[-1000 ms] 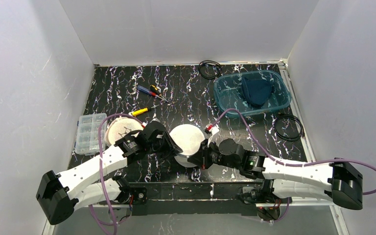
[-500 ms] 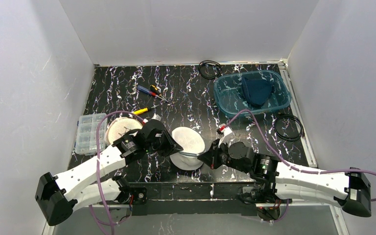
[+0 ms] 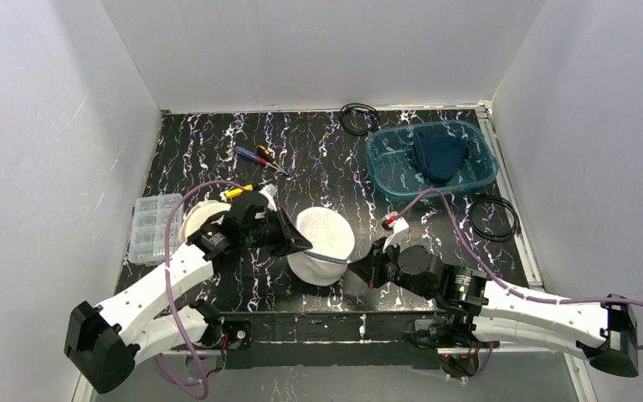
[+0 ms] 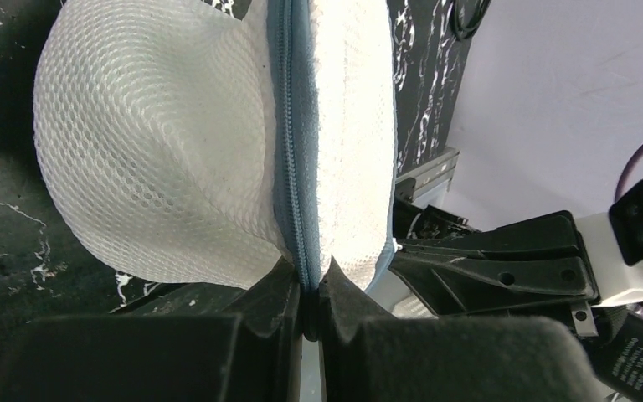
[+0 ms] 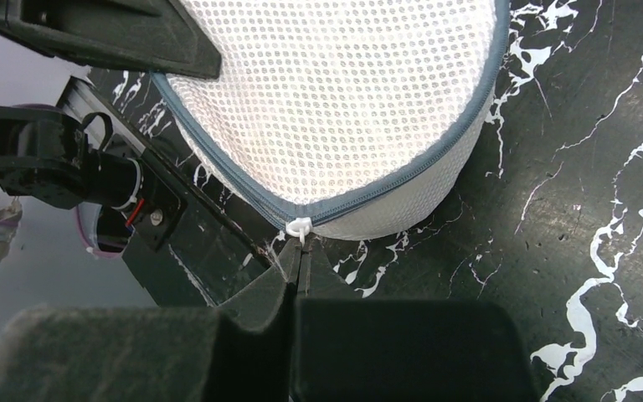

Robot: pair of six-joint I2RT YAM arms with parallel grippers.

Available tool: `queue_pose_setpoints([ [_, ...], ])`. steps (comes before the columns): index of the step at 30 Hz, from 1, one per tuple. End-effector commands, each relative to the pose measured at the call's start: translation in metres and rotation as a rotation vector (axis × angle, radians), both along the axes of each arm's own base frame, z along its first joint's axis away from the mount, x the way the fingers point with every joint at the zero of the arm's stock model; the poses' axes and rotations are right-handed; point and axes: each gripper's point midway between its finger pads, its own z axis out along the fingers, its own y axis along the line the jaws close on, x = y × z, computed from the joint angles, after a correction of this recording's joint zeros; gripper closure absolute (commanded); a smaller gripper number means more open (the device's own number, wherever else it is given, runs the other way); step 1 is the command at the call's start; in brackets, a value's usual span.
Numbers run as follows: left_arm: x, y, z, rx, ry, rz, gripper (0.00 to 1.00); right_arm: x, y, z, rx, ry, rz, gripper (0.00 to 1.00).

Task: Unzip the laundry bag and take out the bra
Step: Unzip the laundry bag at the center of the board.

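Two grippers hold the bag (image 3: 322,243) between them near the front edge of the table (image 3: 318,159), just ahead of the arm bases. It is a white mesh pouch with a grey-blue zip (image 4: 289,151) running round its rim, and it sits tipped up on its edge, its lower part touching the table. The left gripper (image 3: 304,248) comes in from the left with its jaws pressed together on the zip tape; in the left wrist view the fingers (image 4: 268,297) pinch the seam where the two mesh faces meet. The right gripper (image 3: 357,266) reaches in from the right, well above the table, its jaws squeezed together on the small white pull (image 5: 299,226) at the bottom of the rim. Along every stretch that shows, the zip is closed, and the mesh is too dense to tell what lies inside. A round beige mesh thing (image 3: 203,219) lies under the left arm, beside a clear parts box (image 3: 151,228) at the left edge. Two screwdrivers (image 3: 255,157) lie farther back, with a yellow-handled one (image 3: 239,191) nearer the left arm. At the back right stands a teal bin (image 3: 477,172) holding a dark cloth (image 3: 437,155). One black cable loop (image 3: 358,117) lies behind the bin and another (image 3: 494,218) lies just in front of it.
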Motion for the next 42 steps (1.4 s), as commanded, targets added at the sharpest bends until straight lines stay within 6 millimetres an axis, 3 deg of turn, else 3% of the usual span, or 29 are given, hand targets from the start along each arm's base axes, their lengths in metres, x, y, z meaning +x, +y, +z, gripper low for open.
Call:
queue_pose_setpoints([
  [1,0.010,0.001,0.003,0.019,-0.058,-0.076,1.00,-0.002,0.001,-0.004,-0.042,-0.023,0.036,0.99],
  [6,0.016,-0.004,-0.012,0.042,-0.037,-0.103,0.98,-0.005,0.011,-0.010,-0.018,-0.003,0.060,0.99],
  [10,0.015,-0.002,-0.022,0.058,-0.013,-0.093,0.88,-0.007,0.020,-0.011,0.009,0.009,0.078,0.99],
  [17,0.002,0.014,-0.012,0.073,-0.023,-0.061,0.38,-0.009,0.026,-0.009,0.034,0.020,0.088,0.99],
  [20,-0.011,0.026,-0.010,0.085,-0.002,-0.041,0.30,-0.010,0.030,-0.006,0.046,0.024,0.098,0.99],
  [31,-0.060,0.050,0.003,0.030,0.023,0.018,0.27,-0.014,0.051,0.006,0.112,0.043,0.142,0.99],
  [36,-0.070,0.042,0.000,0.040,0.032,0.028,0.27,-0.018,0.066,0.006,0.131,0.055,0.174,0.99],
  [42,-0.064,0.028,-0.003,0.025,0.045,0.033,0.28,-0.028,0.085,0.010,0.135,0.051,0.220,0.99],
])
